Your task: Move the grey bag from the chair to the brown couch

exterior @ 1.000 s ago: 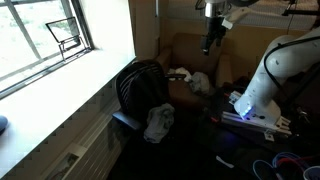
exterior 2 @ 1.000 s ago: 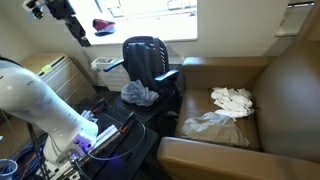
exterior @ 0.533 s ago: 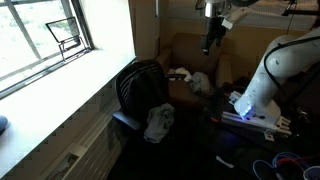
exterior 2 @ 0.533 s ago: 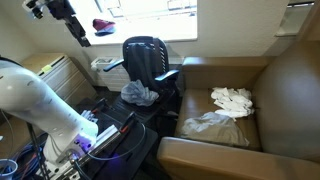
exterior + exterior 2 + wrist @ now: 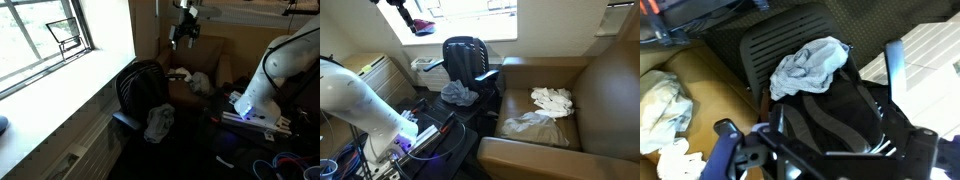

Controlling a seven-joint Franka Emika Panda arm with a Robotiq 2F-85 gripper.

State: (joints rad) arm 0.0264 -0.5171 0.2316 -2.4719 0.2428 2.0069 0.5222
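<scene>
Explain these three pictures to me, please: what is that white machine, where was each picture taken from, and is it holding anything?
The white machine is a robot arm, steered by a person. At its end is a gripper, a two-fingered claw. It hangs high above the furniture with its fingers open, holding nothing.

Two pictures come from cameras standing in the room, looking from different spots. The third comes from a camera on the arm's wrist, looking down past the claw.

In the wrist view you see a grey bag, nearly black, on a black office chair, with a pale cloth lying by it. Next to the chair stands a brown couch with white cloths on its seat.

The job is to move the bag onto the couch; it is not yet picked up.
</scene>
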